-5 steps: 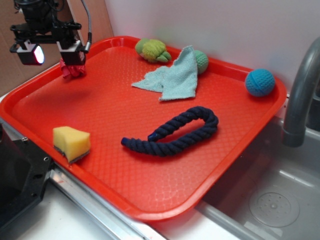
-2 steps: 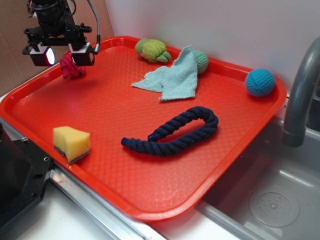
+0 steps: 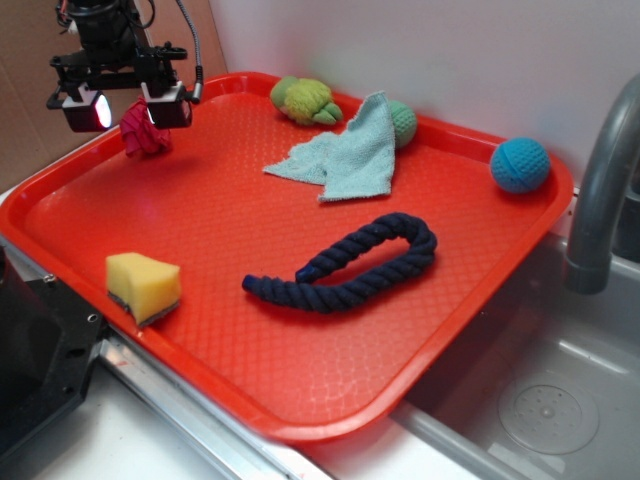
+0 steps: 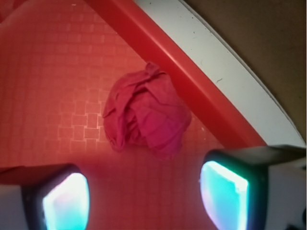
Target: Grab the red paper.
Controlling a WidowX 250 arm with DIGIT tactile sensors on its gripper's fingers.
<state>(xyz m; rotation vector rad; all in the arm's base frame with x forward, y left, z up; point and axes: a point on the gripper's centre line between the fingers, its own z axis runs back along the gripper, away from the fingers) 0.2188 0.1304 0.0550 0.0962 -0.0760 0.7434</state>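
The red paper is a small dark-red, wrinkly wad lying on the orange-red tray close to its far left rim. My gripper hovers just above it, open, with nothing between the fingers. In the wrist view the wad lies ahead of the two glowing pads, on the tray floor beside the raised rim. In the exterior view the fingers partly cover the top of the wad.
On the tray lie a yellow sponge, a dark blue rope, a light blue cloth, a green plush toy, a green ball and a blue ball. A sink and grey faucet stand at the right.
The gripper has moved toward the far tray rim and slightly right, and now stays nearly still over the red wad. The wad itself has not moved.
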